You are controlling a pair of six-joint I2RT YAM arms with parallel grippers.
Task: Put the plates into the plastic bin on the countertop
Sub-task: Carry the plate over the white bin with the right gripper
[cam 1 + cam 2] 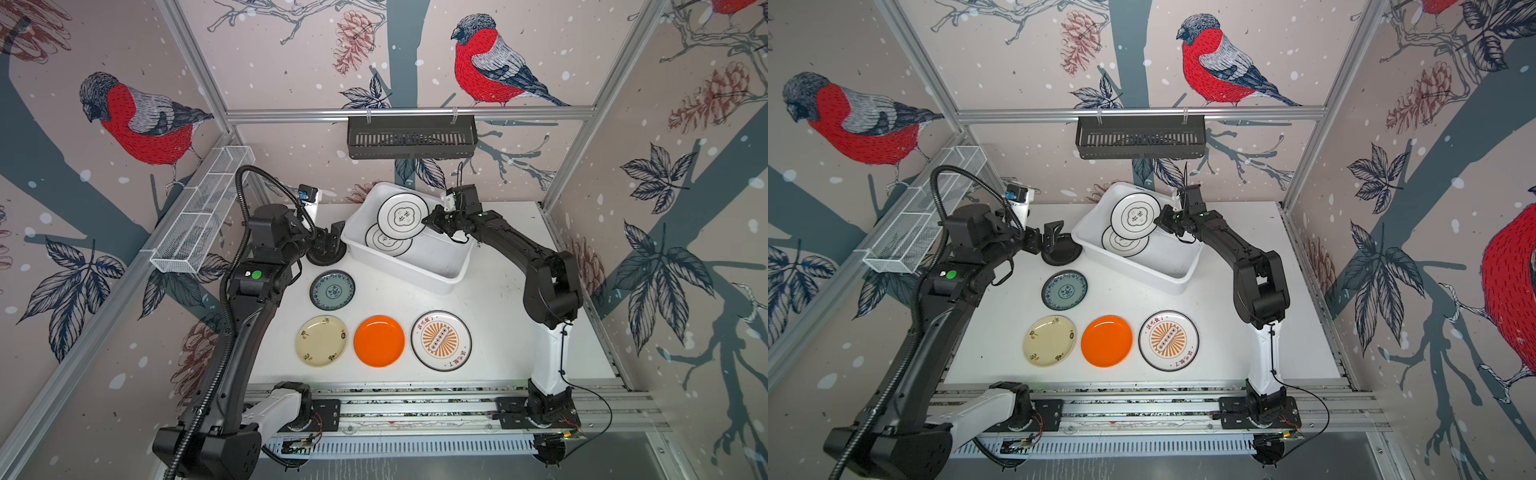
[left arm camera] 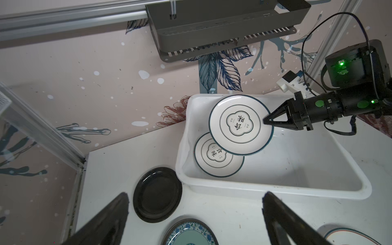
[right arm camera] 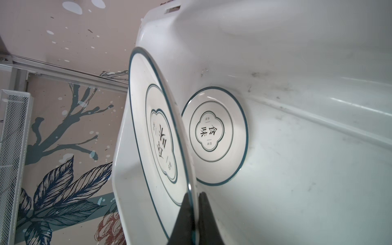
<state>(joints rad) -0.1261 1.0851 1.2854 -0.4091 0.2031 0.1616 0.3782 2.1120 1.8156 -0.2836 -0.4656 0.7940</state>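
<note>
One wrist view shows right tool [image 3: 194, 196] pinching emblem plate [image 3: 148, 127] edge-on; left tool [image 2: 195, 195] spread

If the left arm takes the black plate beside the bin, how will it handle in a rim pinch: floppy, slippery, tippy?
Probably stiff: the right end effector holds a similar emblem plate by one edge without sagging. Likely slippery: the black plate is glossy, with highlights. Its low rim lies flat on the countertop, so it may slide before lifting.

A black slotted basket [image 1: 411, 137] hangs from the back aluminium rail [image 1: 286, 115]. A white wire-mesh rack [image 1: 202, 210] runs along the left side. The wallpaper [image 1: 291, 62] shows red-breasted birds.
</note>
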